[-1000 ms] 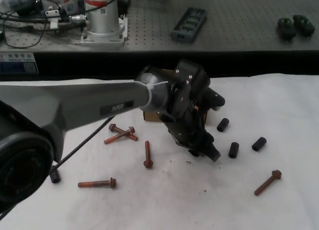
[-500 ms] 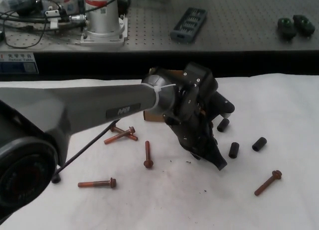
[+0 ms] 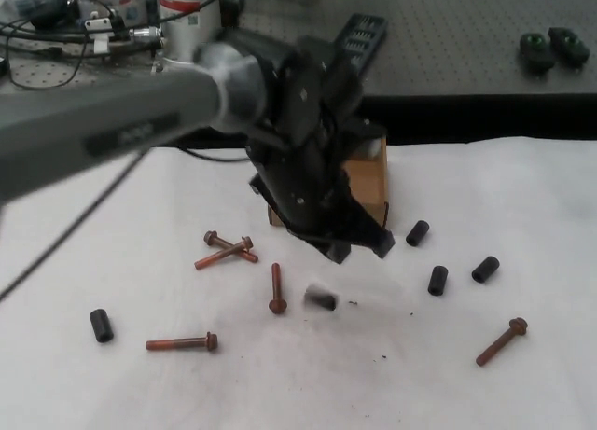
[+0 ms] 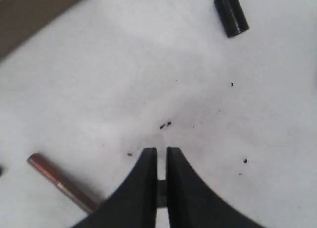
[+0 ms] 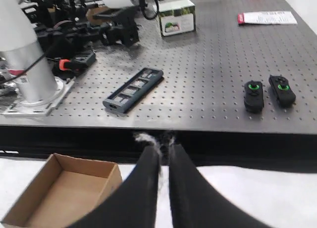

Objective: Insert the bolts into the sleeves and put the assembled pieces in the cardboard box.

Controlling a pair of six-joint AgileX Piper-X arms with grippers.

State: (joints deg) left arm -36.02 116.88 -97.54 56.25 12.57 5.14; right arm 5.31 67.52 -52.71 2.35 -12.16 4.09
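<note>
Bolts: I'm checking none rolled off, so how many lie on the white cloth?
5. Two bolts lie crossed left of the cardboard box, one nearer, one front left, one front right. The arm may hide more.

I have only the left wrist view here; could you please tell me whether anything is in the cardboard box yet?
Observer: In the right wrist view the cardboard box stands open, and the part of its inside that shows holds no pieces.
Operator: Thank you. How many bolts lie loose?
Observer: The high view shows five bolts on the white cloth, none inside a sleeve.
Operator: And where is the right gripper, please?
Observer: The right gripper is shut and faces the perforated table beyond the box.
</note>
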